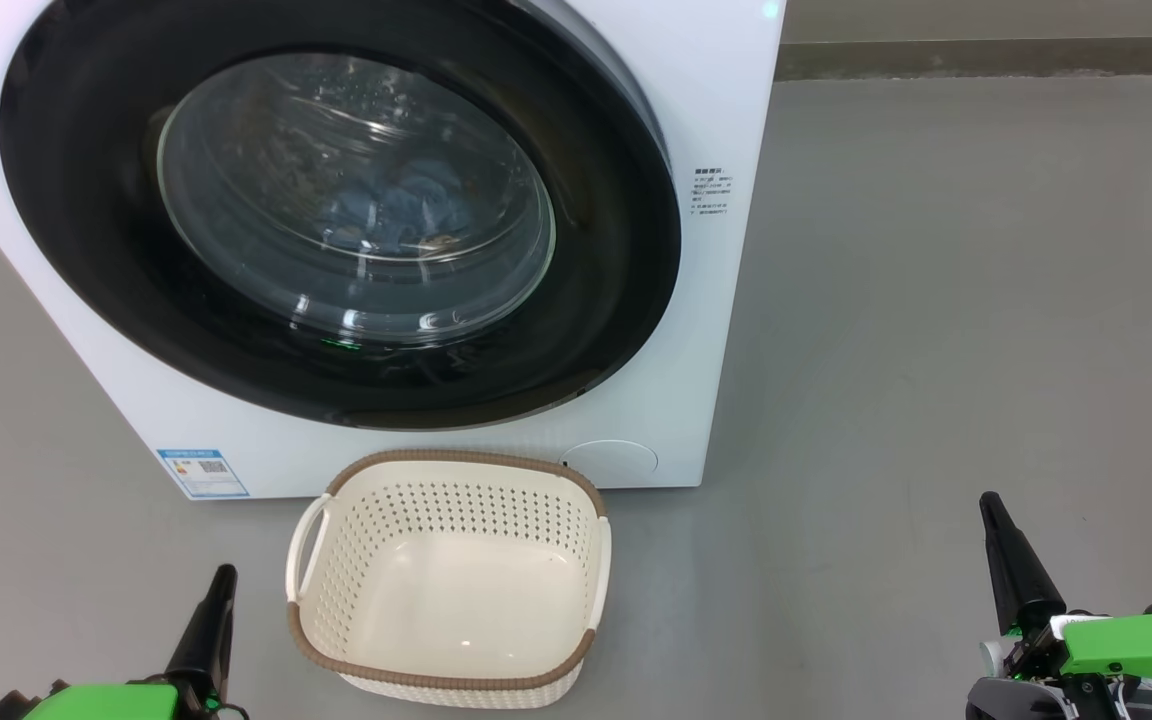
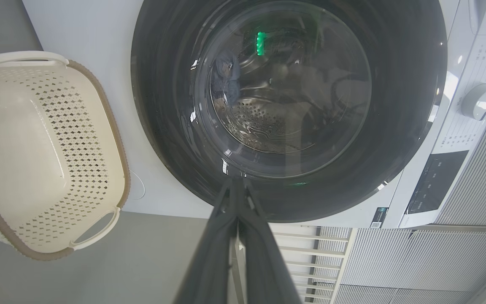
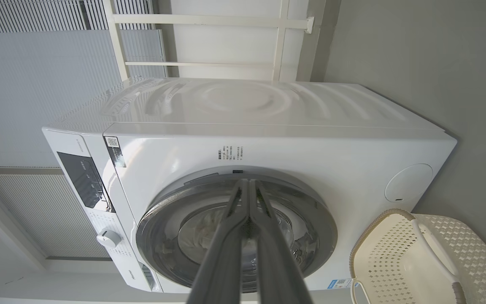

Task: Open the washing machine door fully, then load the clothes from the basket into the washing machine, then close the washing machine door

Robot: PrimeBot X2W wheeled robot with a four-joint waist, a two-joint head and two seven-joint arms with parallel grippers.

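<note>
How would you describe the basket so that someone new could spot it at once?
Find the big white washing machine with its round black-rimmed door shut. On the grey floor just in front of its lower edge sits the basket. It is the cream perforated tub with a brown woven-look rim and two side handles, empty inside.

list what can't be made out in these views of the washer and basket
Light-blue fabric clothes: head view, behind the round black-rimmed glass washing machine door; glare hides how many and their print.
Grey small print and blue label sticker on the big white washing machine: head view, too small to read.
Cream perforated plastic basket: right wrist view, cut off by the bottom edge.
</note>
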